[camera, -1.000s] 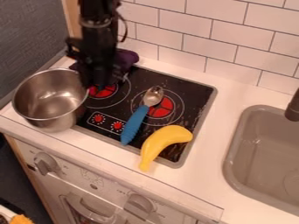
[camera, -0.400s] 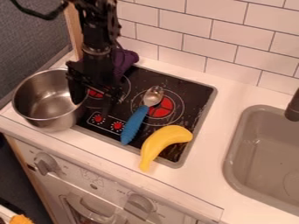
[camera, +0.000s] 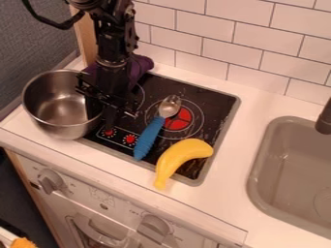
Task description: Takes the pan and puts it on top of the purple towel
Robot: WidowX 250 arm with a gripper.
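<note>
With our gripper clamped on the steel pot's wall, we should lift gently, keep it level, and lower it centrally onto the purple towel.

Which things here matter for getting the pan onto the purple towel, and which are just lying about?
For the job:
- pan
- purple towel, behind the arm
- gripper, at the pan's rim

Just lying about:
- blue-handled spoon, on the cooktop
- yellow banana, across the cooktop's front edge
</note>
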